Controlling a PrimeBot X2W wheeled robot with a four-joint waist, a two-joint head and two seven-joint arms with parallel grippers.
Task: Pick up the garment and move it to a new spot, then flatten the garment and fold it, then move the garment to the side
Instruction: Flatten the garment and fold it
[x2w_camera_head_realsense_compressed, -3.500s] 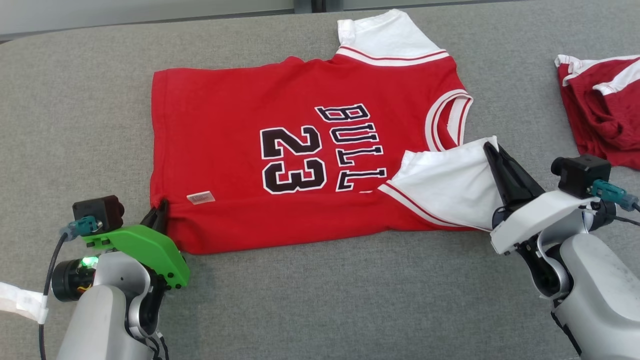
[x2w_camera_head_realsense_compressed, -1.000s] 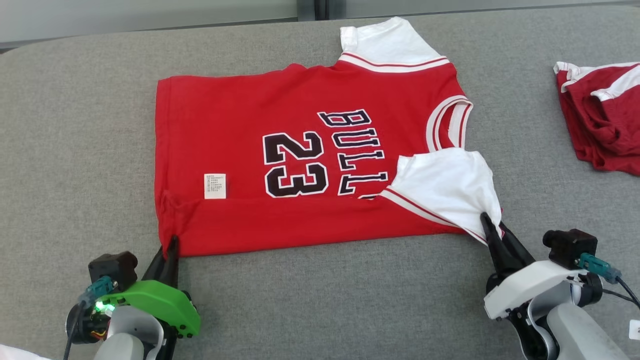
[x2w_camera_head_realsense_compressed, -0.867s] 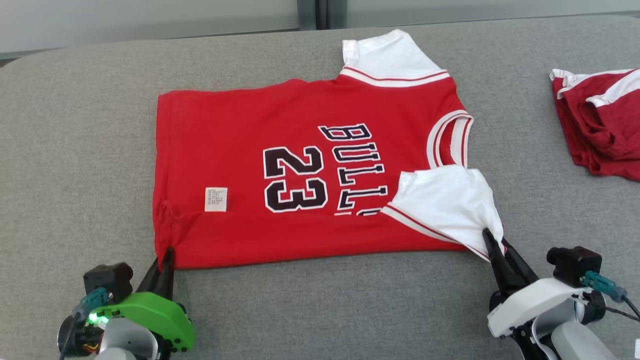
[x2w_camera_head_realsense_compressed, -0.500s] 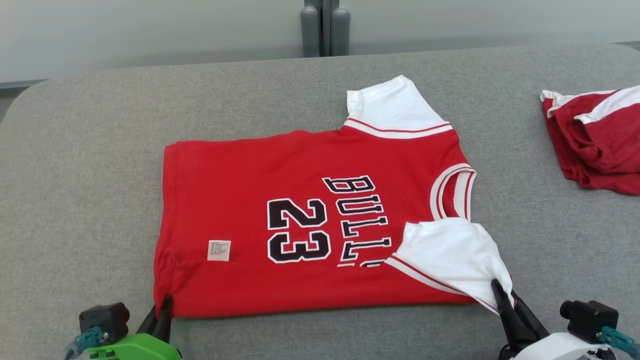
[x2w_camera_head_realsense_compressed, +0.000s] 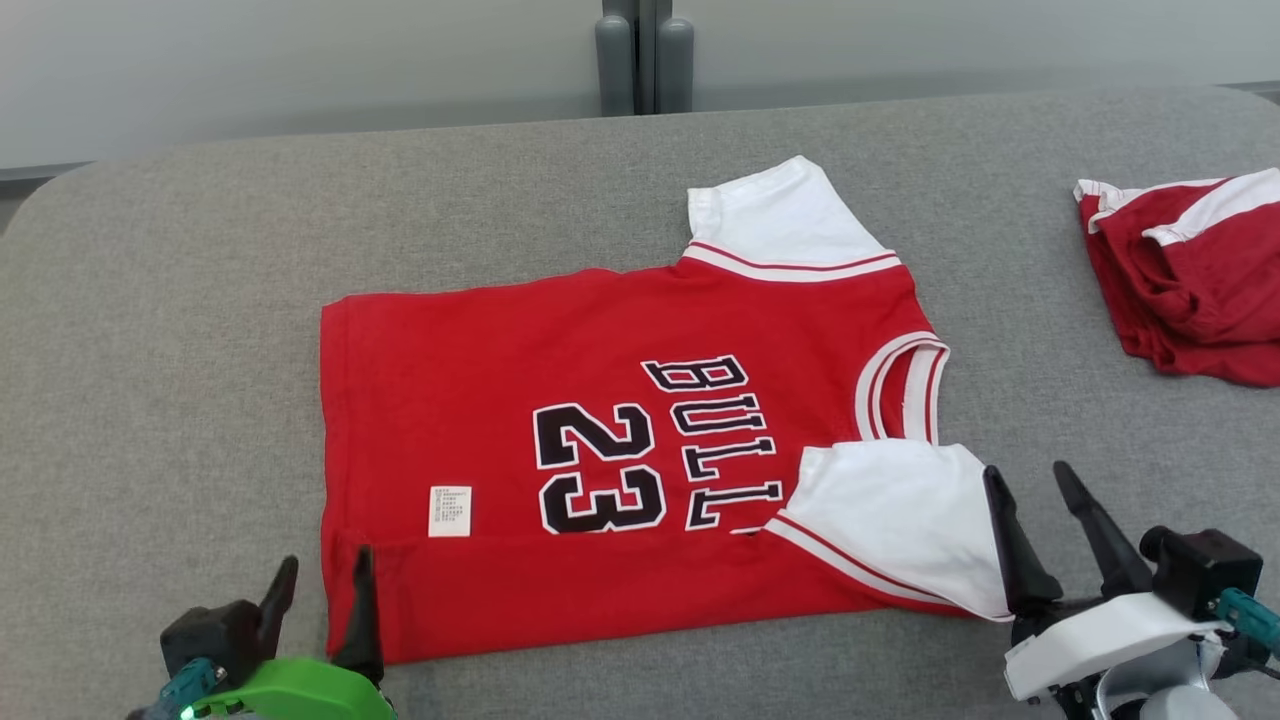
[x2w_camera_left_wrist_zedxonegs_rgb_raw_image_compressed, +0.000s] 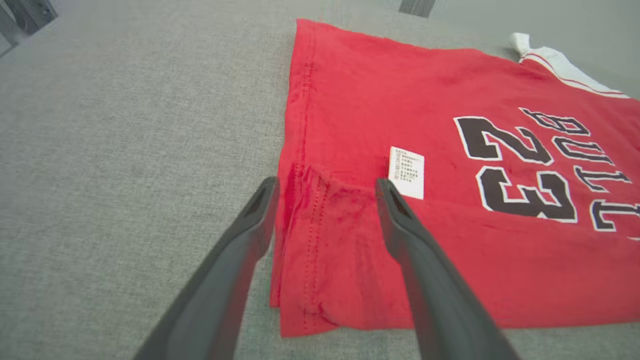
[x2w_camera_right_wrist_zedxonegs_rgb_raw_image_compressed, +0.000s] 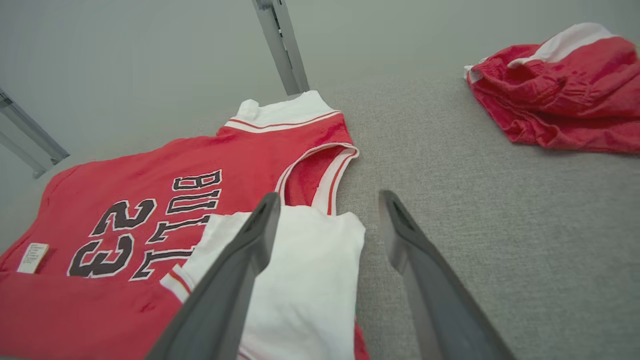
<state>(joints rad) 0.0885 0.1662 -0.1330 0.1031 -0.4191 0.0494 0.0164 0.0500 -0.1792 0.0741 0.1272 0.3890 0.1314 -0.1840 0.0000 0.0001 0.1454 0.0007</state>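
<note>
The garment (x2w_camera_head_realsense_compressed: 600, 350) is a red jersey with white sleeves and "BULL 23" in black, lying flat on the grey surface with its near edge folded over. My left gripper (x2w_camera_head_realsense_compressed: 318, 583) stands open at the jersey's near left corner, one finger over the red hem (x2w_camera_left_wrist_zedxonegs_rgb_raw_image_compressed: 320, 240) and one over the grey cloth. My right gripper (x2w_camera_head_realsense_compressed: 1032, 490) is open too, beside the folded-in white sleeve (x2w_camera_head_realsense_compressed: 900, 520); its left finger overlaps the sleeve (x2w_camera_right_wrist_zedxonegs_rgb_raw_image_compressed: 305, 280). Neither holds anything.
A second red and white garment (x2w_camera_head_realsense_compressed: 1190, 280) lies bunched at the far right, also seen as a red heap (x2w_camera_right_wrist_zedxonegs_rgb_raw_image_compressed: 555, 90) in the right wrist view. The grey padded surface (x2w_camera_head_realsense_compressed: 170, 350) ends at a pale wall with a grey post (x2w_camera_head_realsense_compressed: 645, 55).
Both grippers have opened and let go of the jersey's near edge, which now lies on the surface. The head camera tilted up earlier, shifting the whole picture down.
</note>
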